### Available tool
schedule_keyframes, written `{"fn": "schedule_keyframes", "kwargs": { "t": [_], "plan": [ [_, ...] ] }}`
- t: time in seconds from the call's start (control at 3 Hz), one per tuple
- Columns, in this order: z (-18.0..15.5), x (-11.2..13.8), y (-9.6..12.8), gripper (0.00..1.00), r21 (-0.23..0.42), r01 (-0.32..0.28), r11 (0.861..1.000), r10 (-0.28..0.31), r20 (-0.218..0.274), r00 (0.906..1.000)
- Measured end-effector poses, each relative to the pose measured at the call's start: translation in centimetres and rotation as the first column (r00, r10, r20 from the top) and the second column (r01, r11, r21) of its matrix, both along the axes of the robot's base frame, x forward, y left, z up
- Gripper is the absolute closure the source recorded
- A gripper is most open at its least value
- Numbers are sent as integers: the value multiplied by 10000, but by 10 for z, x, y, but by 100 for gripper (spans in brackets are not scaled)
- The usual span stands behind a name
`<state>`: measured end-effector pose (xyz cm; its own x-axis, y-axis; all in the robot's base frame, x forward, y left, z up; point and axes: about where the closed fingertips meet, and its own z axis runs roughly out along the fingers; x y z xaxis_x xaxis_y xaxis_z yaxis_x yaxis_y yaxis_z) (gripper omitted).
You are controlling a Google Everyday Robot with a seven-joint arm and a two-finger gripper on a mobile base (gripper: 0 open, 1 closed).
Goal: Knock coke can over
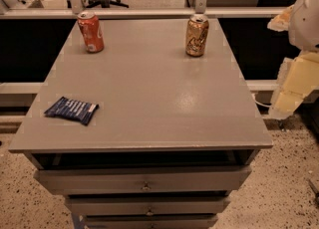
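The coke can (90, 32) stood upright, not yet knocked over, at the far left of the tabletop (149, 98), the pincer (291, 93) hanging beyond its right edge, fully open.

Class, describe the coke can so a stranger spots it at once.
On the grey drawer cabinet's top, with the robot's cream gripper hanging beyond its right edge, look to the far left corner. The small aluminium coke can stands upright there, red-orange with white lettering, unlike the gold-brown can at far right.
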<state>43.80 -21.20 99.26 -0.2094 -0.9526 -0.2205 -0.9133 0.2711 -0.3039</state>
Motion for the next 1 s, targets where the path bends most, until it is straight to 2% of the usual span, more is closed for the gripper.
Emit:
{"fn": "schedule_keyframes", "kwargs": {
  "t": [0.33, 0.67, 1.0],
  "plan": [
    [0, 0, 0, 0, 0, 0, 10000, 0, 2, 10000],
    [-7, 24, 23, 0, 935, -51, 9956, 35, 178, 9998],
    [-22, 68, 75, 0, 2545, -323, 9665, 255, 303, 9992]
  ]
}}
